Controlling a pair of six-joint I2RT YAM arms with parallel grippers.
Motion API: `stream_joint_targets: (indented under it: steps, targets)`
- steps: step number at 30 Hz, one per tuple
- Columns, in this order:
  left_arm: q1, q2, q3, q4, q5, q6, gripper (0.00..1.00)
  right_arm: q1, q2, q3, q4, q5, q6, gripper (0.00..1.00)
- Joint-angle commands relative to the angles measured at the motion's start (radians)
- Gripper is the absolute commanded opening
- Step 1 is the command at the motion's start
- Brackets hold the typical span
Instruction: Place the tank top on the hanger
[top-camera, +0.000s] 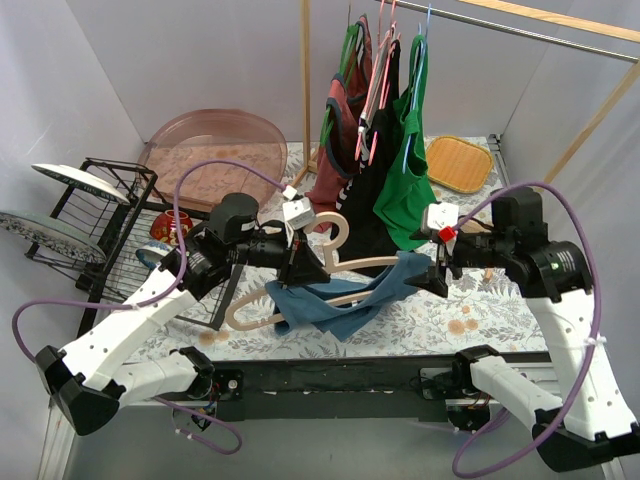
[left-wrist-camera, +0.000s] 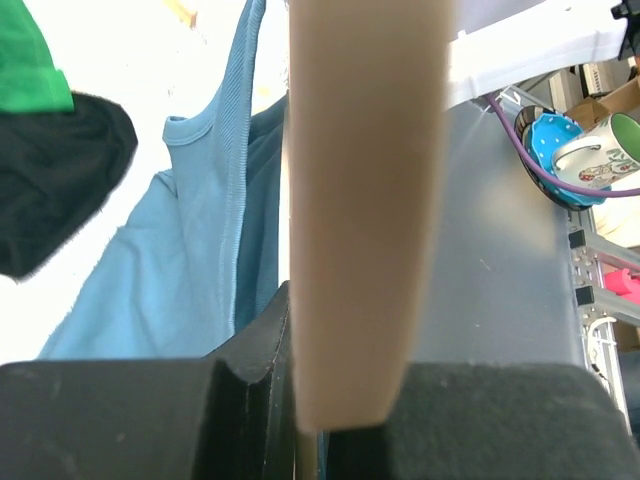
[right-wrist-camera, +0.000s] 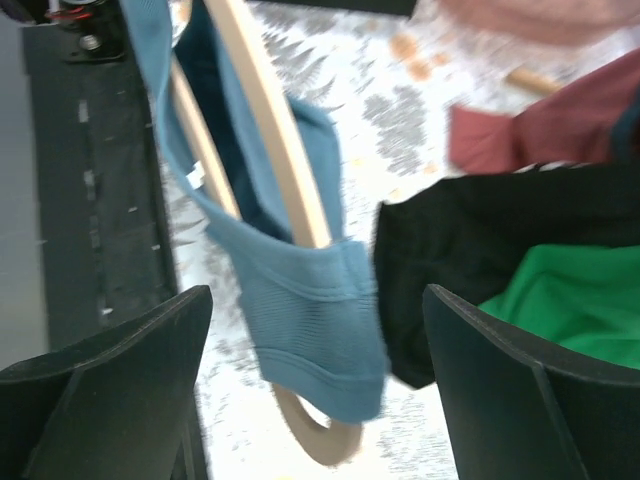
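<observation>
The pale wooden hanger is held above the table by my left gripper, which is shut on its middle near the hook; in the left wrist view the hanger fills the centre between the jaws. The teal-blue tank top hangs across both arms of the hanger and droops toward the table. In the right wrist view one strap of the tank top is looped over the hanger's arm tip. My right gripper is open, its jaws wide on either side of that strap, touching nothing.
Green, black and red tops hang on thin hangers from a rail behind. A pink tray and a wooden tray lie at the back. A black wire rack with plates stands left, with a mug and bowl in it.
</observation>
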Motion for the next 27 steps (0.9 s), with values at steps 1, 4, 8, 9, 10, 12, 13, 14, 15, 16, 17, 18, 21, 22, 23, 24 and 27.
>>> stream_joint_targets:
  steps: [1, 4, 8, 9, 10, 12, 13, 14, 15, 16, 17, 18, 21, 22, 23, 24, 27]
  targets:
    - [0.001, 0.013, 0.101, -0.003, 0.047, 0.059, 0.0, -0.004, 0.02, -0.001, -0.13, -0.05, -0.021, 0.91]
    - [0.001, 0.022, 0.119, -0.009, 0.066, 0.071, 0.0, -0.003, 0.019, -0.004, -0.127, 0.001, -0.007, 0.86]
    - [0.001, 0.025, 0.131, -0.011, 0.115, 0.087, 0.0, -0.004, 0.043, -0.004, -0.133, 0.005, -0.008, 0.74]
    - [0.001, 0.027, 0.136, -0.011, 0.121, 0.091, 0.0, -0.001, 0.051, -0.003, -0.143, -0.027, -0.01, 0.69]
    - [0.001, 0.031, 0.141, -0.011, 0.131, 0.091, 0.0, 0.005, 0.06, -0.004, -0.149, -0.044, -0.01, 0.56]
    - [0.001, 0.044, 0.147, -0.011, 0.139, 0.093, 0.0, 0.026, 0.089, -0.007, -0.152, -0.1, 0.001, 0.41]
    - [0.001, 0.047, 0.156, -0.011, 0.142, 0.094, 0.0, 0.058, 0.098, -0.011, -0.153, -0.111, 0.013, 0.35]
    - [0.001, 0.059, 0.159, -0.012, 0.145, 0.096, 0.0, 0.065, 0.111, -0.014, -0.158, -0.122, 0.009, 0.34]
    - [0.001, 0.064, 0.162, -0.009, 0.145, 0.096, 0.0, 0.066, 0.112, -0.014, -0.163, -0.13, 0.004, 0.35]
    - [0.001, 0.067, 0.165, -0.006, 0.145, 0.094, 0.0, 0.072, 0.112, -0.012, -0.161, -0.131, 0.003, 0.37]
    - [0.001, 0.071, 0.168, 0.004, 0.151, 0.093, 0.0, 0.077, 0.112, -0.011, -0.161, -0.136, 0.003, 0.39]
    - [0.001, 0.082, 0.171, 0.008, 0.155, 0.091, 0.0, 0.081, 0.112, -0.008, -0.163, -0.148, 0.003, 0.42]
    - [0.001, 0.103, 0.184, 0.017, 0.164, 0.09, 0.0, 0.089, 0.121, -0.001, -0.17, -0.171, -0.002, 0.4]
    - [0.001, 0.11, 0.185, 0.02, 0.165, 0.09, 0.0, 0.092, 0.125, 0.0, -0.172, -0.171, -0.002, 0.37]
    - [0.0, 0.116, 0.187, 0.031, 0.168, 0.087, 0.0, 0.094, 0.129, -0.001, -0.17, -0.173, -0.005, 0.35]
    - [0.0, 0.122, 0.193, 0.032, 0.173, 0.083, 0.0, 0.094, 0.131, -0.004, -0.17, -0.177, -0.005, 0.33]
    - [-0.002, 0.137, 0.21, 0.04, 0.173, 0.083, 0.0, 0.095, 0.126, -0.014, -0.169, -0.174, -0.01, 0.19]
